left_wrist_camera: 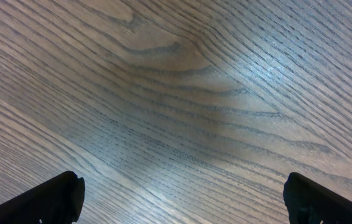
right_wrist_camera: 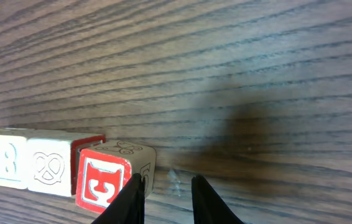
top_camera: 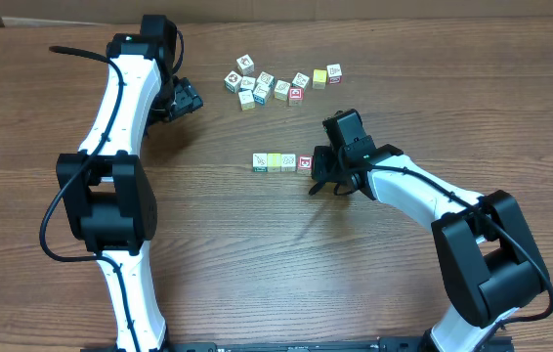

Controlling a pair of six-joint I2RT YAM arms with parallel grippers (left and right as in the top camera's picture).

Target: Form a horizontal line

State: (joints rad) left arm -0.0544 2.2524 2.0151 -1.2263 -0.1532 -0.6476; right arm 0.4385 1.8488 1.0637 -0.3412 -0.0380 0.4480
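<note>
At mid-surface, the horizontal line [top_camera: 282, 161] of small picture cubes lies just beside the right gripper [top_camera: 318, 178]
Only the right wrist view shows that gripper's fingers [right_wrist_camera: 132, 199] a narrow gap apart with bare wood between them, holding nothing, and the red-faced end cube [right_wrist_camera: 101, 183] close by one finger. The left gripper [top_camera: 185, 98] stands well apart from the row, spread wide over the bare surface [left_wrist_camera: 176, 93] in its own view. Only overhead shows the loose cluster of cubes [top_camera: 281, 83] further back

loose cubes [top_camera: 276, 86] beyond row [top_camera: 281, 161] (well apart), open lane between — passable
</note>
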